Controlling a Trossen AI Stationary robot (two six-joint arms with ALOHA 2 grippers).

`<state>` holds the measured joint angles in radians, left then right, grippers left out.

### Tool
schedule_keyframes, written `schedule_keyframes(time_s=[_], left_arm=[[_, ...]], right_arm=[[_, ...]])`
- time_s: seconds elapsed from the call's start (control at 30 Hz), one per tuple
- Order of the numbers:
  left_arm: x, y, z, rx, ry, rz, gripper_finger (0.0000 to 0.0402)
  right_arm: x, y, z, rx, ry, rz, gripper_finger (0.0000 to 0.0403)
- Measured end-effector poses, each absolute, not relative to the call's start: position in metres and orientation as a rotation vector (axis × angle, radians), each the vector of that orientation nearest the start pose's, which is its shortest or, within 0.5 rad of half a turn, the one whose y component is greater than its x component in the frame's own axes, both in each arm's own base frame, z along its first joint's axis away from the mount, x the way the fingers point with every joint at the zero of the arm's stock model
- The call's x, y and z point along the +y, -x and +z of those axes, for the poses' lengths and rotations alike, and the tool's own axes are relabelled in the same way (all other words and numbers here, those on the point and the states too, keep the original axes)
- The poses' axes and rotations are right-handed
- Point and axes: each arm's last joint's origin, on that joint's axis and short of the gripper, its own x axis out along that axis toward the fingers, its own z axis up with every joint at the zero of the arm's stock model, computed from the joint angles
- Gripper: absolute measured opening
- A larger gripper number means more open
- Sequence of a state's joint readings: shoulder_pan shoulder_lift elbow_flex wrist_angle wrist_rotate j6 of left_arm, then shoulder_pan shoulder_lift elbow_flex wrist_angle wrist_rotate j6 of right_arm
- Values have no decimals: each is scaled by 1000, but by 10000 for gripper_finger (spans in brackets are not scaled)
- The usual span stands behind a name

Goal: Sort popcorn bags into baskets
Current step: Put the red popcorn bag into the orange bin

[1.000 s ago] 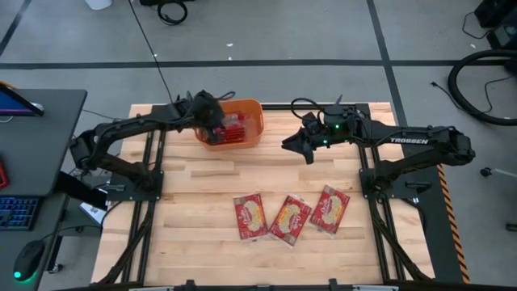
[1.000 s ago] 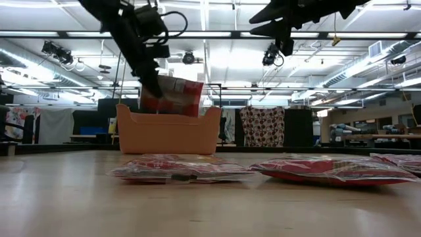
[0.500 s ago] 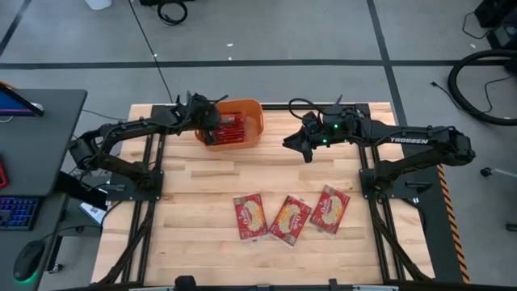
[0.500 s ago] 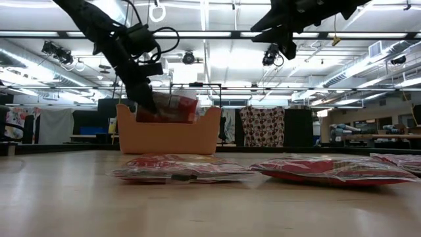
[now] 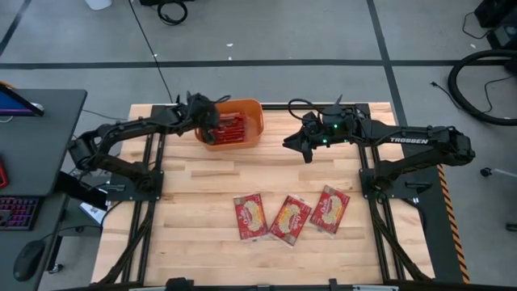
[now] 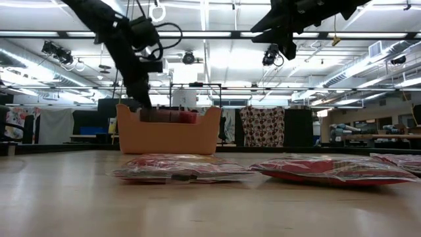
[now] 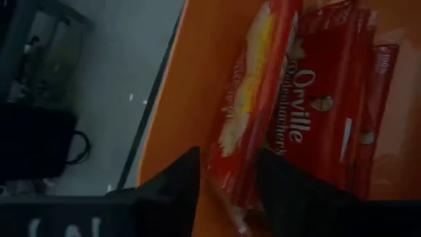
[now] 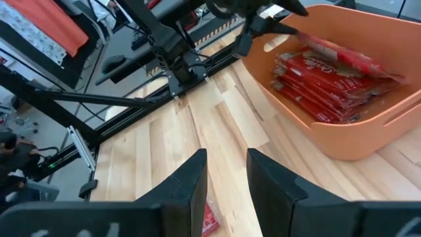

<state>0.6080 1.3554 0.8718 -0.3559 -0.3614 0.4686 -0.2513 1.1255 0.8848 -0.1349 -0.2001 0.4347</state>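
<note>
Inside the orange basket (image 5: 250,121), upper centre, the left end effector (image 7: 227,184) is letting go of a popcorn bag (image 7: 253,125) on edge; released so, it may tip out. The right end effector (image 8: 223,181) hovers part-open, empty.

The orange basket (image 6: 168,129) has its popcorn bags (image 6: 172,116) in plain view from above.
</note>
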Motion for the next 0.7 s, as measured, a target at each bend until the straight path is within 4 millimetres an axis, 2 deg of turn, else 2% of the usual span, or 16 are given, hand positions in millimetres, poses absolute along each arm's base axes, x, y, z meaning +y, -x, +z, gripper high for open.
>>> schedule_keyframes(time_s=[0.23, 0.3, 0.43, 0.53, 0.7], left_arm=[[153, -228, 275, 1045, -189, 634, 153], [148, -233, 290, 977, -76, 541, 153], [131, -246, 311, 803, 162, 244, 153], [116, -255, 316, 747, 264, 115, 153], [91, -264, 314, 777, 366, 76, 153]], right_arm=[[-55, -240, 302, 398, -496, -124, 112], [-54, -238, 297, 454, -499, -132, 112], [-48, -231, 285, 617, -491, -102, 112], [-37, -226, 276, 740, -439, -19, 113], [-9, -220, 267, 879, -304, 95, 119]])
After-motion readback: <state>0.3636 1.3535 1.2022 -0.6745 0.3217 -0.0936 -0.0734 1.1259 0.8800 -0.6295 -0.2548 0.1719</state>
